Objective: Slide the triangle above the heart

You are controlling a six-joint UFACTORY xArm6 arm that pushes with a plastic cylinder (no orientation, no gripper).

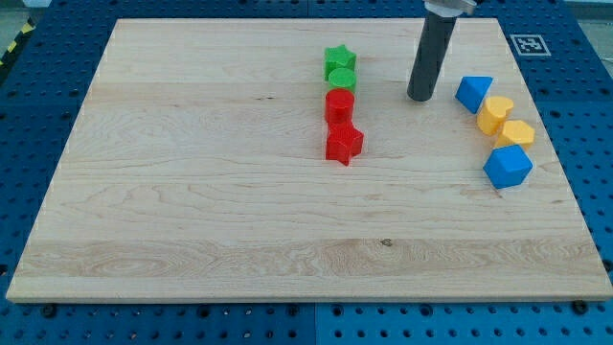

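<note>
Board: pale wooden top on a blue pegboard bench; the nearest part holds no blocks.
Blue cube: nearest block, at the view's right edge region, roughly 4 o'clock from my tip.
Red star: mid-board, at about 8 o'clock from my tip, foot of a four-block column.
Yellow hexagon: touching the blue cube at its 12 o'clock side.
Yellow heart: just beside the hexagon at its 10 o'clock, apparently touching.
Red cylinder: directly at 12 o'clock from the red star, touching it.
Blue triangle: task block; sits at 11 o'clock from the yellow heart, touching or nearly so, and at 3 o'clock from my tip.
My tip: dark rod end down on the board, near the blue triangle, with a small strip of wood between them; well apart from the column at its 9 o'clock.
Jaws: none fitted; the rod carries nothing, no clamping state to record.
Green cylinder: at 12 o'clock from the red cylinder, touching.
Green star: farthest block, top of the column.
Marker tag: printed square at the board's far right corner.
</note>
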